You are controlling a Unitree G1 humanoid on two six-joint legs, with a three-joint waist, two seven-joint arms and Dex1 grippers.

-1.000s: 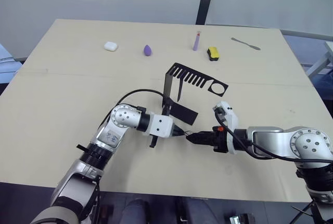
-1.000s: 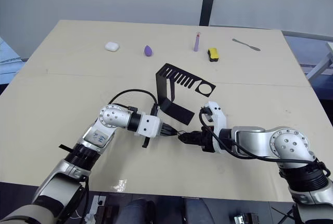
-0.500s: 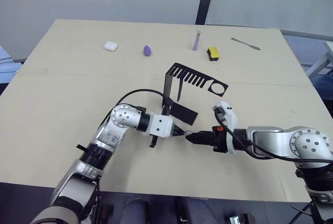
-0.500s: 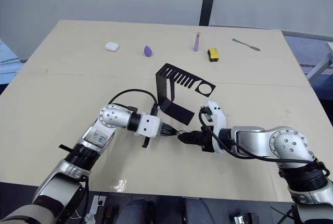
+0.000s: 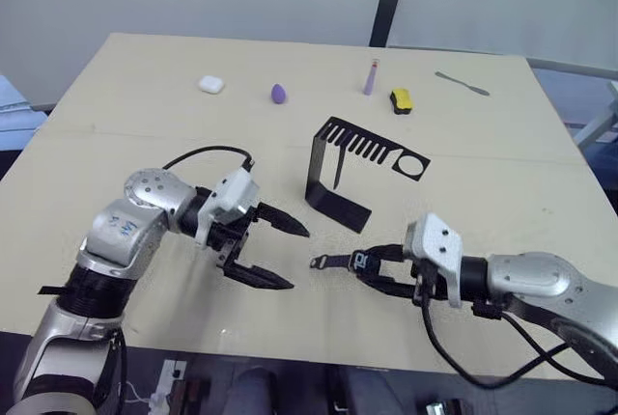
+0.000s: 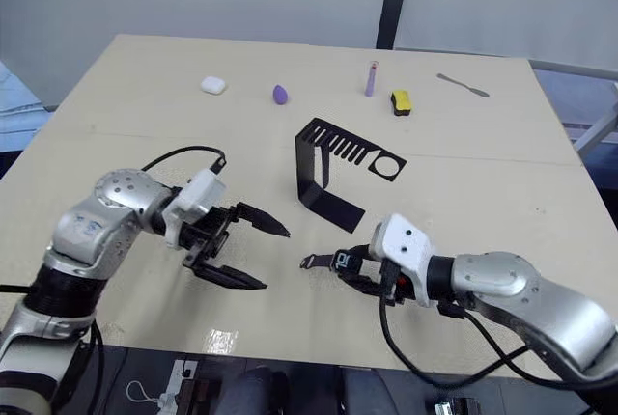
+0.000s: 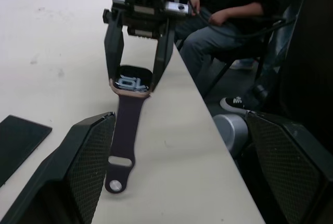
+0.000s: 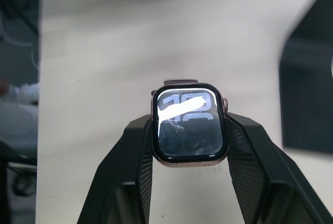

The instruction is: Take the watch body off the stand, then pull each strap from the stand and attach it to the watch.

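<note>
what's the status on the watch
Right end effector shut on watch body, one strap attached. Left end effector open, apart. Stand behind.

Watch body (image 8: 190, 125): dark screen, white digits, bronze-pink rim. Attached strap (image 7: 126, 130): dark purple. Stand (image 5: 343, 176): black. Worktop (image 5: 145, 125): beige. Tool fingers (image 8: 250, 146): black, fine mesh texture. Far-edge items: white case (image 5: 210, 84), purple blob (image 5: 279, 94), yellow-black block (image 5: 401, 100).
</note>
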